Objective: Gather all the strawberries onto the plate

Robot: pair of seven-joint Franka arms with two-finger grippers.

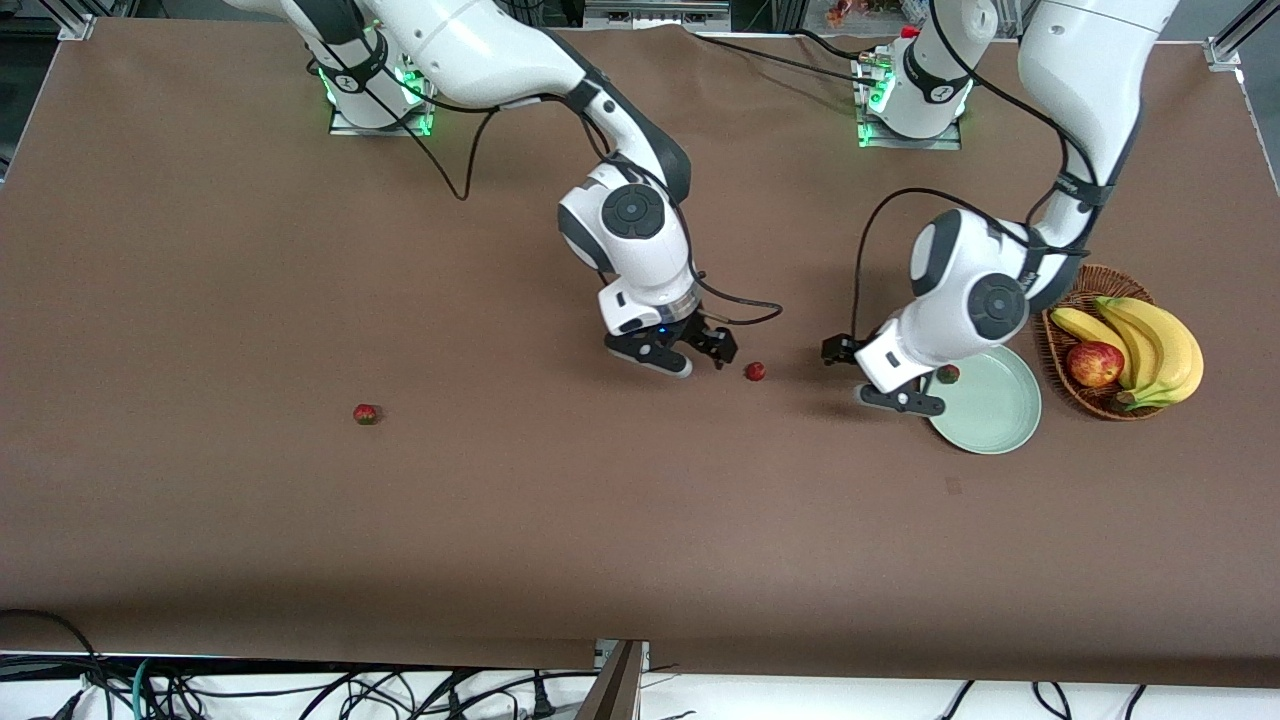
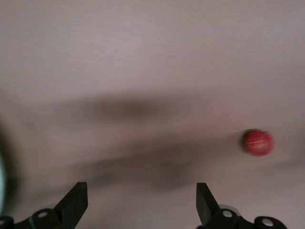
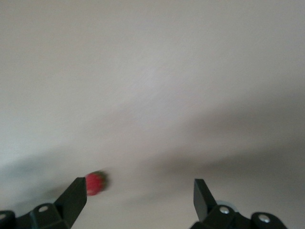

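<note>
The pale mint-green plate (image 1: 990, 410) lies next to the fruit basket. One strawberry (image 1: 948, 374) sits at the plate's rim, partly hidden by my left hand. My left gripper (image 1: 870, 378) is open and empty, low over the table beside the plate; it also shows in the left wrist view (image 2: 140, 186). A second strawberry (image 1: 755, 371) lies on the table between the two grippers and shows in the left wrist view (image 2: 259, 142). My right gripper (image 1: 690, 355) is open just beside it; in the right wrist view (image 3: 139, 182) this strawberry (image 3: 95, 182) lies just inside one finger. A third strawberry (image 1: 366, 413) lies alone toward the right arm's end.
A brown wicker basket (image 1: 1082, 385) holds bananas (image 1: 1150, 340) and a red-yellow apple (image 1: 1094, 363) beside the plate, at the left arm's end of the table. Cables trail from both wrists. A sliver of the plate's rim (image 2: 1, 186) shows in the left wrist view.
</note>
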